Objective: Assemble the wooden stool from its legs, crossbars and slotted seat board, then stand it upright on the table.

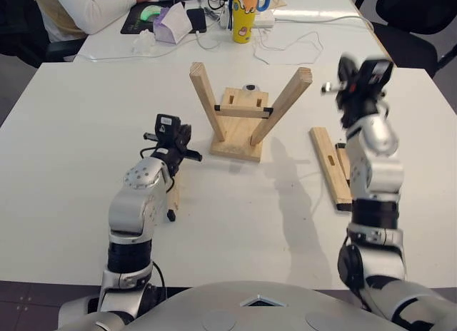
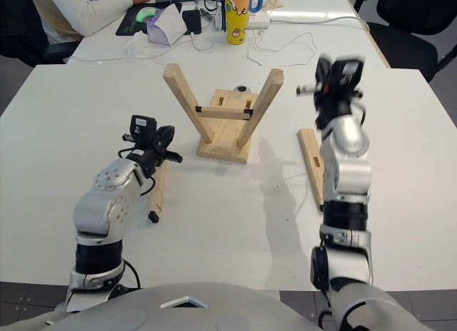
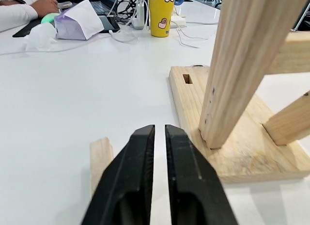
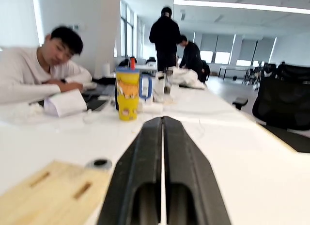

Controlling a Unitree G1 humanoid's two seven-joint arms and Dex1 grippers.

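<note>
The slotted seat board (image 1: 238, 147) lies flat mid-table with two legs (image 1: 207, 99) rising from it in a V, joined by a crossbar (image 1: 243, 112). My left gripper (image 1: 182, 142) is shut and empty, low over the table just left of the board. In the left wrist view its fingertips (image 3: 160, 130) point at open table just left of the board. A loose wooden piece (image 1: 173, 195) lies under that arm. My right gripper (image 1: 344, 80) is raised right of the stool, shut on nothing (image 4: 162, 133). Below it a slotted wooden piece (image 1: 330, 165) lies on the table, with another piece (image 1: 344, 163) beside it.
On the far table stand a yellow cup (image 1: 245, 13), a tissue box (image 1: 171, 24) and cables (image 1: 285, 46). A small black round object (image 4: 100, 163) sits behind the seat board. White tabletop (image 1: 86, 131) stretches left and in front of the stool.
</note>
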